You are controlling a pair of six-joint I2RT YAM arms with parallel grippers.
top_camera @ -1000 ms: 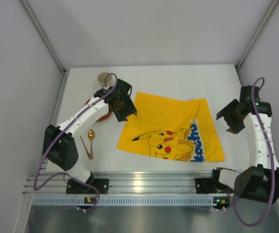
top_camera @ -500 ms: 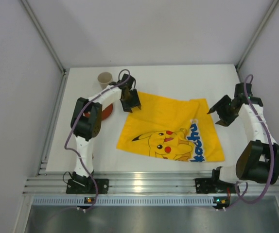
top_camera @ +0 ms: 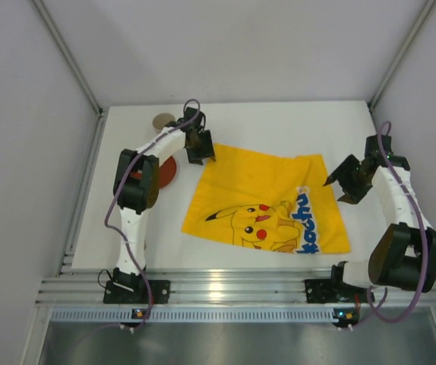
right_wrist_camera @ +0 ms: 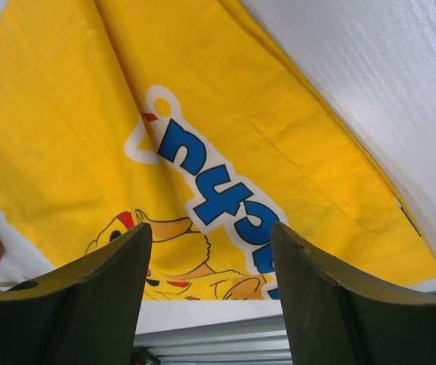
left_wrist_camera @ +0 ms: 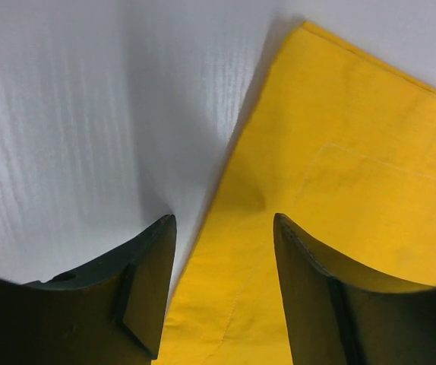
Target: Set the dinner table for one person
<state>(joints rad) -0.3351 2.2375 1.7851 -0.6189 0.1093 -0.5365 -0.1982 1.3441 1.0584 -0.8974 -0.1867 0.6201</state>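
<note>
Straddling the Pikachu cloth edge, the left gripper was spread wide. The right gripper hung spread above the dinner table.

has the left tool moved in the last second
Yes. Against the cloth, the left tool has moved toward the far side, from beside the cloth's left edge to its far left corner.

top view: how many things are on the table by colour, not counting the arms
yellow: 1, the cloth
red: 1, the dish
tan: 1, the cup
total: 3, counting only what shows
</note>
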